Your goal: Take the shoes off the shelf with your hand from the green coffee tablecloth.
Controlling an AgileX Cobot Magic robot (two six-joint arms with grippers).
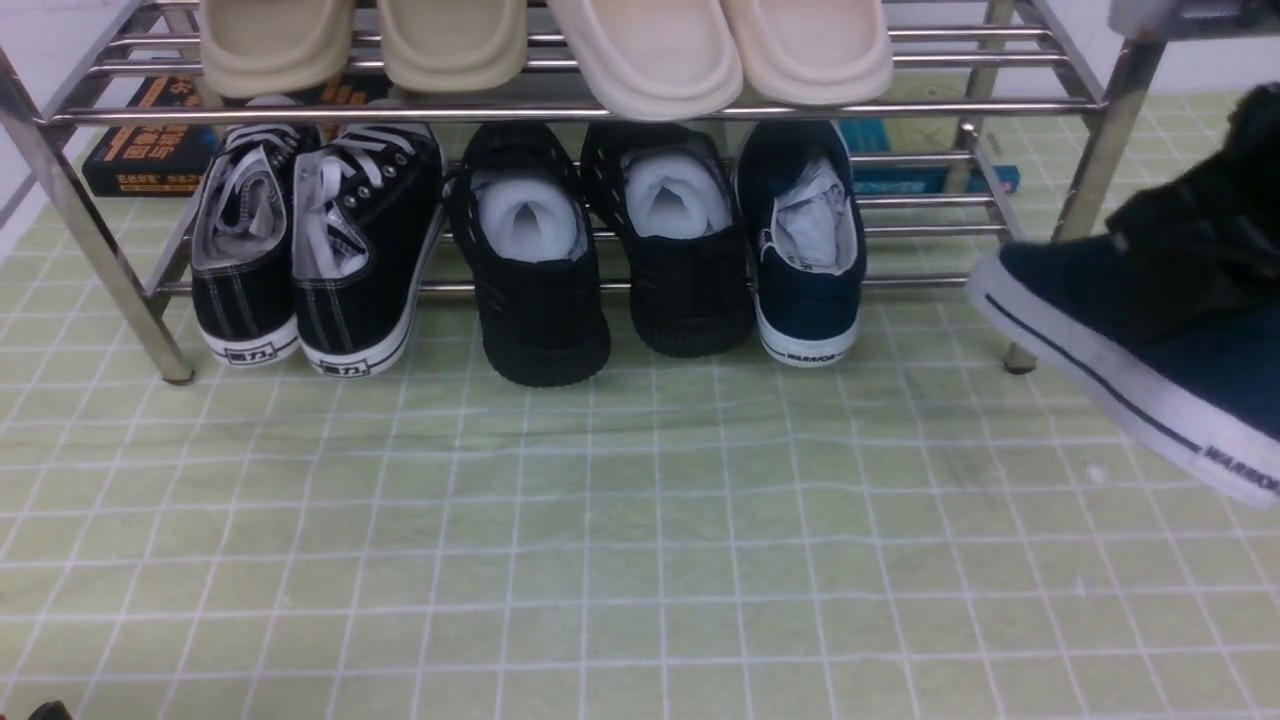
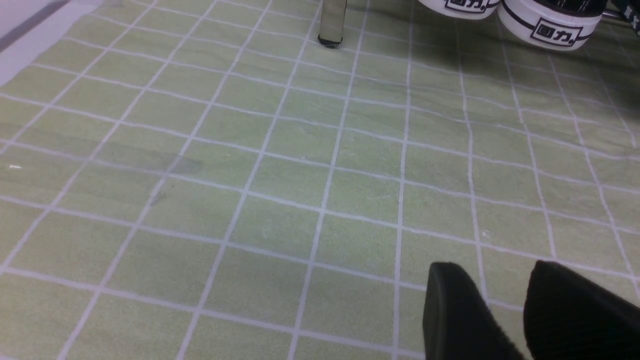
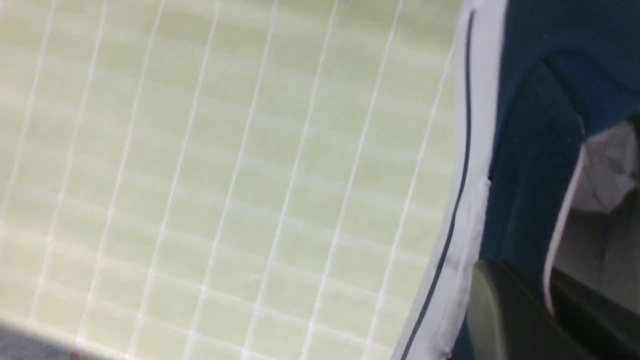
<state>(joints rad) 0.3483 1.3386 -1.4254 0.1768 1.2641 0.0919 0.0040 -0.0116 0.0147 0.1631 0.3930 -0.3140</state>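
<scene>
One navy-blue shoe [image 1: 1120,340] with a white sole marked "WARRIOR" hangs tilted above the green coffee tablecloth [image 1: 640,520] at the far right, off the shelf. My right gripper [image 1: 1190,250] is shut on its side wall. In the right wrist view one finger [image 3: 500,315] is outside the shoe [image 3: 530,100] and the other is inside by the grey insole. The second navy shoe [image 1: 808,250], stuffed with paper, stands on the lower tier of the chrome shelf [image 1: 600,108]. My left gripper [image 2: 500,305] is open and empty, low over the cloth [image 2: 250,175].
On the lower tier stand black lace-up sneakers [image 1: 320,250] and black knit shoes [image 1: 610,250]. Beige slippers [image 1: 540,45] lie on the upper tier. A dark box [image 1: 140,150] lies behind the rack. A shelf leg [image 2: 331,22] and the sneaker heels [image 2: 547,22] show in the left wrist view.
</scene>
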